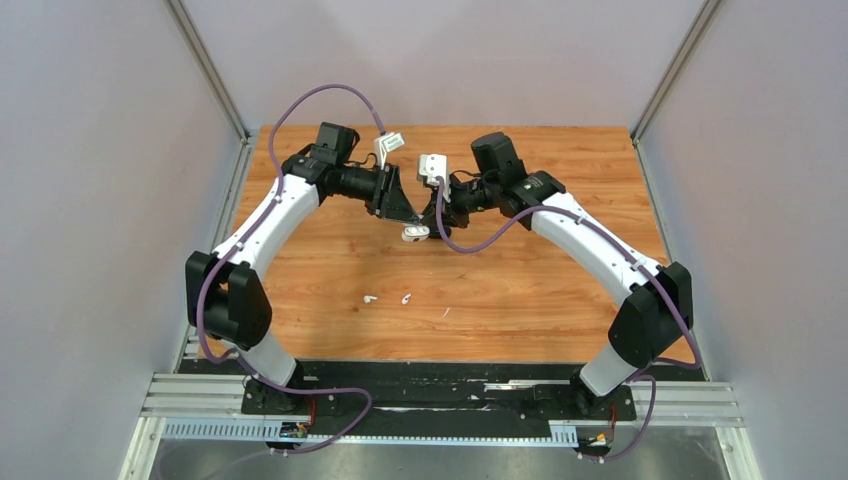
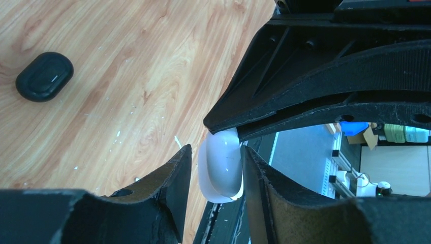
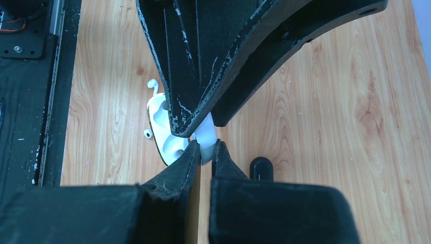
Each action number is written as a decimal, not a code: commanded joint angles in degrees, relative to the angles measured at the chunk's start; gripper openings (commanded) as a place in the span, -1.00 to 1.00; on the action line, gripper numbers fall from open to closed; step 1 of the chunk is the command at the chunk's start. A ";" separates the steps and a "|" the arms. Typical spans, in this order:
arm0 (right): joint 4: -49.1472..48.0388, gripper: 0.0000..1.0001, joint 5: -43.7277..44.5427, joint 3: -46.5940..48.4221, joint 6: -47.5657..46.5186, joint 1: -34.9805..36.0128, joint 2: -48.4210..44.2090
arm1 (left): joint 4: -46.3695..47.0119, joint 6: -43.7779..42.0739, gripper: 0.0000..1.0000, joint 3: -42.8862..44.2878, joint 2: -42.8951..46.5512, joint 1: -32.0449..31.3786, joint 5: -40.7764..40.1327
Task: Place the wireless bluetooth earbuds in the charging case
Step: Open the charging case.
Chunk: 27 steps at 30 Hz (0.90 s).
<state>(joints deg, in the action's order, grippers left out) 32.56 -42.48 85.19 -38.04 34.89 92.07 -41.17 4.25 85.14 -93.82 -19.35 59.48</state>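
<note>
The white charging case (image 1: 415, 233) hangs above the table's middle, between both grippers. Its lid is open, and the tray with two wells (image 3: 162, 122) shows in the right wrist view. My right gripper (image 3: 207, 145) is shut on the thin white lid edge. My left gripper (image 2: 216, 152) straddles the rounded case body (image 2: 223, 168). One finger lies against the body and a narrow gap shows at the other. Two tiny white earbuds (image 1: 370, 298) (image 1: 406, 297) lie loose on the wood nearer the bases, also seen as earbuds (image 3: 152, 86) (image 3: 148, 133) beside the case.
A black oval pad (image 2: 44, 76) lies flat on the wood beyond the case and shows again as the pad (image 3: 261, 169). A thin white fleck (image 1: 445, 313) lies right of the earbuds. Grey walls enclose the wooden table (image 1: 560, 290) on three sides.
</note>
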 commanded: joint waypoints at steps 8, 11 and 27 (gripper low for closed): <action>-1.66 -1.00 -0.85 1.98 0.07 0.61 0.23 | 2.40 2.25 -0.23 2.14 -0.83 0.14 4.60; -1.68 -1.00 -0.85 1.88 0.00 0.70 0.21 | 2.89 2.53 -0.37 2.01 -0.96 0.33 5.44; -1.74 -0.19 0.62 2.55 1.85 -0.69 -4.83 | 2.75 1.48 -1.00 1.58 -0.37 1.20 6.56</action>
<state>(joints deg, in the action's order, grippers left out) 31.83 -41.23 85.19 -37.19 35.14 92.05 -39.31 6.09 85.14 -95.07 -18.68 63.29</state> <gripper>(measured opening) 0.308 0.292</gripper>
